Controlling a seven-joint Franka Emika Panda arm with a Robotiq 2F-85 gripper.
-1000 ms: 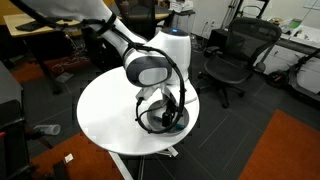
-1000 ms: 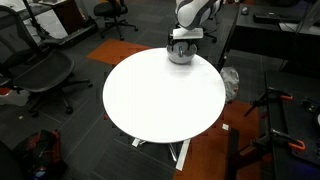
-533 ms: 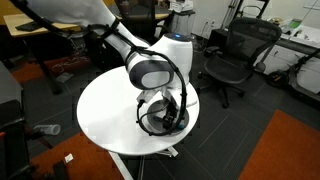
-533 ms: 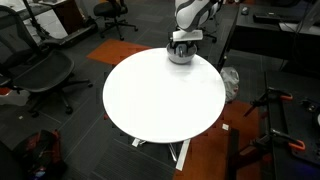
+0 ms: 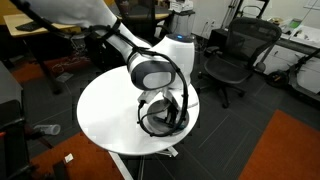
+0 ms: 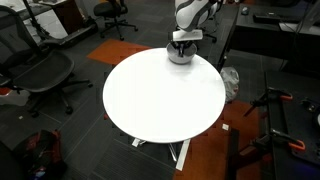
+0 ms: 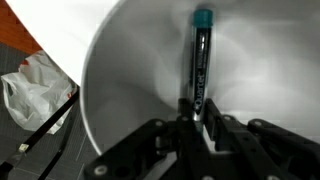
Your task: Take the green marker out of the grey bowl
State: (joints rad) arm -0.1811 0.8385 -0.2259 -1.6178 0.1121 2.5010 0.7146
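end effector point(image 7: 200, 125): narrow, pinching green marker point(image 7: 201, 60) at its 6 o'clock end | marker: inside grey bowl point(image 7: 120, 80), cap point(image 7: 203, 18) toward 12 o'clock | change: gripper lowered and closed on marker, still low in bowl | lift pending

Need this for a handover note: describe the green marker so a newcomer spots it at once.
Find the white round table; near its edge sits the grey bowl. Inside it, in the wrist view, rests the green marker, one end between the fingers of the pincer. It is the only thing in the bowl: a thin dark stick with a teal cap.
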